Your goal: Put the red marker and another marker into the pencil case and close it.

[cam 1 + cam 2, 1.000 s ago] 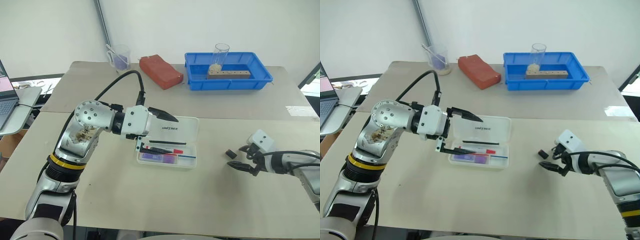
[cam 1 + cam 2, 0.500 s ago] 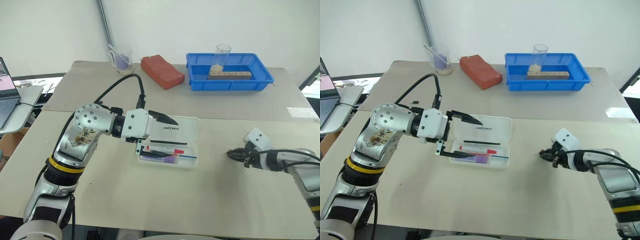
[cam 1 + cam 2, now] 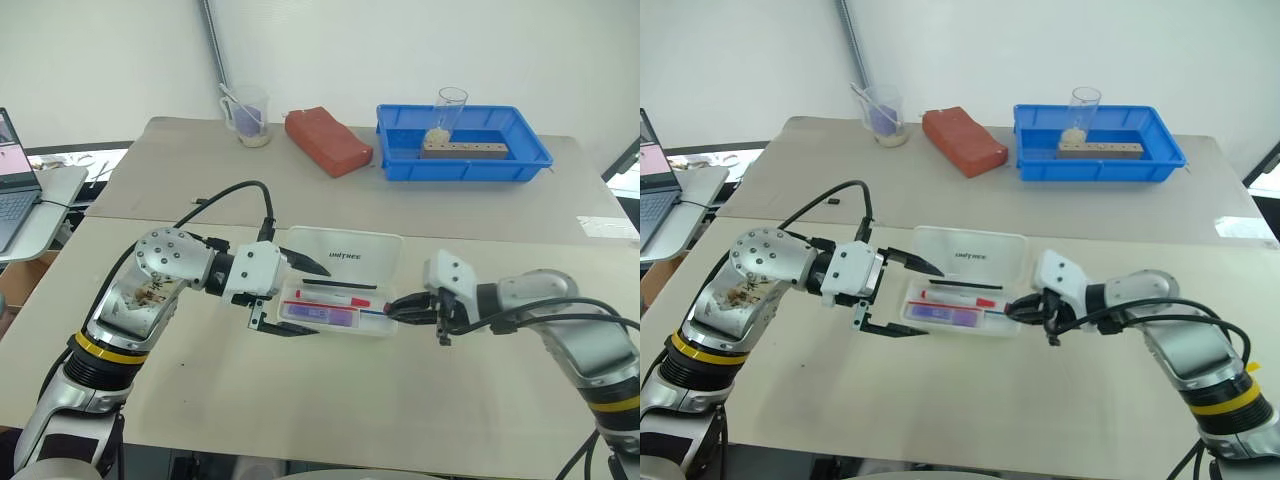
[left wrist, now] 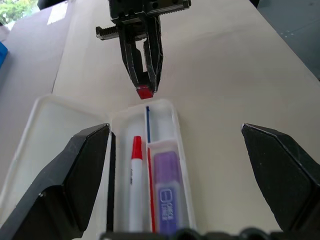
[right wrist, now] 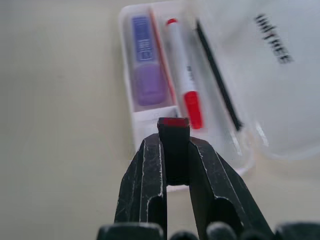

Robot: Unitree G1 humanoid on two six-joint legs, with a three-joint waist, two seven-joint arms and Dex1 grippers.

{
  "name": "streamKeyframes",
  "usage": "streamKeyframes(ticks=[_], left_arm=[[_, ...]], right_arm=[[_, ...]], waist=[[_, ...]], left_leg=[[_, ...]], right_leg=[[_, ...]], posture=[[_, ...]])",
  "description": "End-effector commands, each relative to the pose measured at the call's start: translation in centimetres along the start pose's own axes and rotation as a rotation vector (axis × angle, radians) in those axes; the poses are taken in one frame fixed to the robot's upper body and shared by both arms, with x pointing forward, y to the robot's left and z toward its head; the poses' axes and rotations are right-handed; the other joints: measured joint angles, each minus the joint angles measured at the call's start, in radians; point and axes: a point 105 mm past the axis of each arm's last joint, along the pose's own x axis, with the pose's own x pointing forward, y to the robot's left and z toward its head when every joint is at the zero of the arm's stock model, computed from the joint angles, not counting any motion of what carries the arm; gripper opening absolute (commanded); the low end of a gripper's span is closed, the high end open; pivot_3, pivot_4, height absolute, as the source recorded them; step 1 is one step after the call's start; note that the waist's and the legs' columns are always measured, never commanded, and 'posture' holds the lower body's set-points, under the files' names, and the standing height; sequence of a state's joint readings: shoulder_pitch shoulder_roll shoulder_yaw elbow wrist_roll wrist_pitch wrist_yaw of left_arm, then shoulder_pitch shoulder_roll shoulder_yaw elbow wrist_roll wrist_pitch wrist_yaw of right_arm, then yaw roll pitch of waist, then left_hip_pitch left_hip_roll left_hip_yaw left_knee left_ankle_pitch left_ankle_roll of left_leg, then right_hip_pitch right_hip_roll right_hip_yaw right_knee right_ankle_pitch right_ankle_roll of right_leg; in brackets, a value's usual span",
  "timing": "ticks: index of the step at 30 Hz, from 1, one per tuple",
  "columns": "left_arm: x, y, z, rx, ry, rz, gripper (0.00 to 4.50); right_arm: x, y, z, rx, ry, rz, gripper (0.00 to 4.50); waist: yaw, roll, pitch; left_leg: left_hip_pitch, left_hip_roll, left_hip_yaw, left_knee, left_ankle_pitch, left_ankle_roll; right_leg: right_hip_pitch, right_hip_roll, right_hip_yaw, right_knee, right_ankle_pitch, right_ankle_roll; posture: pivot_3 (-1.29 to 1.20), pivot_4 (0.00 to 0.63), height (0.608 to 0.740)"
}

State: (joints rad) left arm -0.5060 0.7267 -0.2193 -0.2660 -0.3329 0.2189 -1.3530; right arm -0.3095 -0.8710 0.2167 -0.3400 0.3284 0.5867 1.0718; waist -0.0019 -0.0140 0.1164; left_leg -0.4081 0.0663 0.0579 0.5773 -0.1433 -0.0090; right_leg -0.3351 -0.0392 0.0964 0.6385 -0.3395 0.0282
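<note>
From the head camera I see the flat, translucent white plastic pencil case (image 3: 340, 285) lying open near the middle of the matte beige table (image 3: 300, 400), its rounded lid folded back with dark lettering on it. Inside lie the slim white-barrelled red marker (image 3: 330, 298) and, on the side nearer me, the chunky lavender highlighter (image 3: 320, 314). My left gripper (image 3: 288, 297) sits at the case's left end, its black fingers spread wide and holding nothing. My right gripper (image 3: 396, 306) is at the case's right end, pinched tight on a small dark block (image 3: 1012, 310).

Through the left wrist camera I look along the case's ribbed compartments: the highlighter's glossy purple body (image 4: 167, 192) sits beside the red marker (image 4: 135, 180), and the other gripper (image 4: 143, 82) hangs just past the far end.

Through the right wrist camera, the two tapered fingers (image 5: 142, 185) clamp the small block (image 5: 174, 145), black-sided with a red top face, just before the case's (image 5: 150, 117) near end wall.
</note>
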Motion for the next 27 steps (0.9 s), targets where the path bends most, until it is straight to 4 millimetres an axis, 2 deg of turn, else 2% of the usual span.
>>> streamKeyframes(ticks=[1, 9, 17, 19, 27], left_arm=[[-0.1, 0.0, 1.1, 0.064, 0.000, 0.002, 4.50], [0.0, -0.7, 0.7, 0.048, 0.009, 0.016, 4.50], [-0.1, -0.6, 0.8, 0.050, 0.012, 0.020, 4.50], [0.0, -0.7, 0.8, 0.048, 0.012, 0.015, 4.50], [-0.2, -0.1, 0.6, 0.030, 0.016, 0.022, 4.50]], right_arm=[[0.1, -0.8, 0.6, -0.073, -0.001, -0.020, 0.25], [1.2, -0.8, 0.7, -0.103, 0.002, 0.017, 0.25], [1.9, -0.5, 0.3, -0.092, 0.007, 0.030, 0.25], [2.0, -0.8, 0.2, -0.088, 0.007, 0.015, 1.34], [1.3, -0.8, 0.9, -0.080, -0.017, 0.007, 4.00]], waist=[[0.002, 0.000, 0.000], [-0.009, 0.000, 0.000], [-0.009, 0.000, 0.000], [-0.010, 0.000, 0.000], [-0.009, 0.000, 0.000]], left_leg=[[0.000, 0.000, 0.000, 0.000, 0.000, 0.000], [-0.001, 0.001, 0.000, -0.001, 0.000, 0.000], [-0.001, 0.001, 0.000, -0.001, 0.000, 0.000], [0.000, 0.001, 0.000, -0.001, 0.000, 0.000], [0.000, 0.001, 0.000, -0.001, 0.000, 0.000]], right_leg=[[0.000, 0.000, 0.000, -0.001, 0.000, 0.000], [0.000, 0.002, 0.000, 0.001, 0.000, -0.001], [0.001, 0.002, 0.000, 0.001, 0.000, -0.001], [0.001, 0.002, 0.000, 0.001, 0.000, -0.001], [0.001, 0.002, 0.000, 0.001, 0.000, -0.001]], posture=[[0.00, 0.150, 0.740], [0.00, 0.150, 0.740], [0.00, 0.150, 0.740], [0.00, 0.150, 0.740], [0.00, 0.150, 0.740]])
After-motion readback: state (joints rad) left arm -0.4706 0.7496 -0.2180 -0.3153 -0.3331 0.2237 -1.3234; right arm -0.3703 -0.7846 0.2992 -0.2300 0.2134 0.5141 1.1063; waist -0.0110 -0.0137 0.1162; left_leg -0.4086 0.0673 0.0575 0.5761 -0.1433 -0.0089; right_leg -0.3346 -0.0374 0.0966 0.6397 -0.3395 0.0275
